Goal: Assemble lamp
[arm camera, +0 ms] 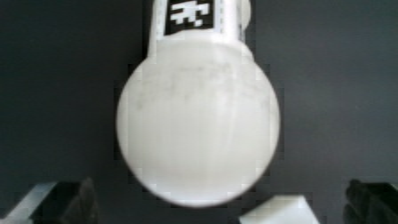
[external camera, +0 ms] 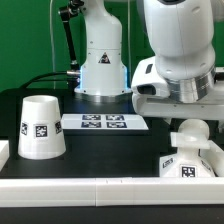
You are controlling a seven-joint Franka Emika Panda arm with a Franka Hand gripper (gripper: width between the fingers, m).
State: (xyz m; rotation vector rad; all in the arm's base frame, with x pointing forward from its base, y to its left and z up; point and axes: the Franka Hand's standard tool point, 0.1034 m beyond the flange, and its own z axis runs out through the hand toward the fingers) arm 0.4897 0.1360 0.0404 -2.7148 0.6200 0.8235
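The pincer (arm camera: pixel 217 205) hangs spread over the bulb post (arm camera: pixel 199 125), whose round head shows above the flared base (external camera: pixel 188 168) on the desk (external camera: pixel 100 160), to the exterior view's right of the marker board (external camera: pixel 105 122). The shade (external camera: pixel 40 127) stands on that board's other side. For a good grasp, I judge it should centre over the post, pinch the straight stem rather than the rounded dome, and close squarely; whether the post is already seated in the base I cannot tell.

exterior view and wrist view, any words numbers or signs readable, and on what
No words or numbers are readable in either view.
shade: square tag, pattern only.
marker board: tags, patterns only.
base: tag, pattern only.
bulb post: tag, blurred pattern.
robot pedestal: small dark mark, too small to read.
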